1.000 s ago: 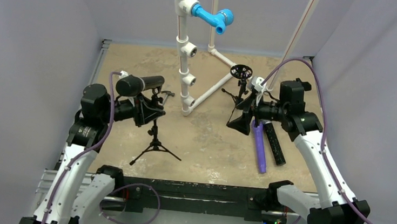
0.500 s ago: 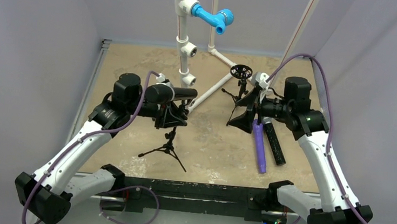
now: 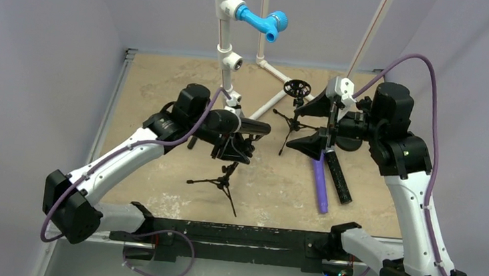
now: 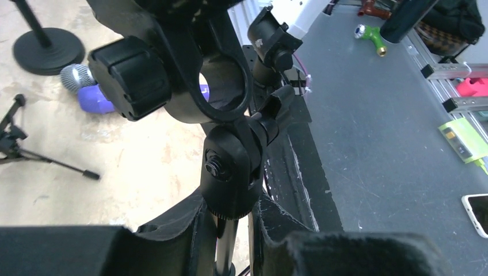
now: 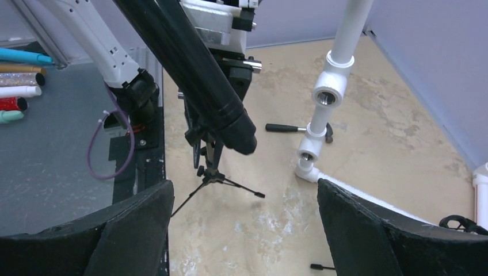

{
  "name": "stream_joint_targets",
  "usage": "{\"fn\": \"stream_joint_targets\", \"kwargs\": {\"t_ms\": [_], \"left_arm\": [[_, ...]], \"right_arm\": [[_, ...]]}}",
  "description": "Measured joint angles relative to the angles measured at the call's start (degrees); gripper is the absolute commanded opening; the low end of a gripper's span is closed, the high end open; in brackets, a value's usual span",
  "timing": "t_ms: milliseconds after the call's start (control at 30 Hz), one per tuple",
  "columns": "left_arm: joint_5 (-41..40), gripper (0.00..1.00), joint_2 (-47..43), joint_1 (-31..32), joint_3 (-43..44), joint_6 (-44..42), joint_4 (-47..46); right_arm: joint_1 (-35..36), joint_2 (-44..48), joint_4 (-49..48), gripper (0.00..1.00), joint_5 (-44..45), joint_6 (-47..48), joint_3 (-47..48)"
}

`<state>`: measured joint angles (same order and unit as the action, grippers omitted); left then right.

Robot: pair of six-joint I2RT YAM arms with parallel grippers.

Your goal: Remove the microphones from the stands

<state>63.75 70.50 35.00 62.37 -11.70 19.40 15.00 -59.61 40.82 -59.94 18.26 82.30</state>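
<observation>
The left arm reaches out from its base toward the middle of the bench, elbow low and forearm stretched forward. Its left gripper is pressed together around the thin post of the stand, just under the swivel joint. In the left wrist view we see the two dark fingers hugging that post from both sides.

The right arm stands tall, bent at the elbow, with its wrist turned sideways toward the left arm. Its right gripper is spread wide and holds nothing, facing the microphone from a short way off.

The microphone is a long, smooth black cylinder. It sits tilted in the holder at the top of the stand, above the bench's centre, its narrow end pointing toward the right gripper. The stand is a small black tripod with thin splayed legs; we cannot tell whether its feet touch the bench.
</observation>
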Motion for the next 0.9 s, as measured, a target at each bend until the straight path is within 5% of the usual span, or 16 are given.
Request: {"fn": "stream_joint_targets", "kwargs": {"t_ms": [900], "left_arm": [[6.4, 0.0, 17.8, 4.6, 9.5, -1.6, -5.5]], "right_arm": [[6.4, -9.1, 3.0, 0.91, -2.6, -0.6, 10.3]]}}
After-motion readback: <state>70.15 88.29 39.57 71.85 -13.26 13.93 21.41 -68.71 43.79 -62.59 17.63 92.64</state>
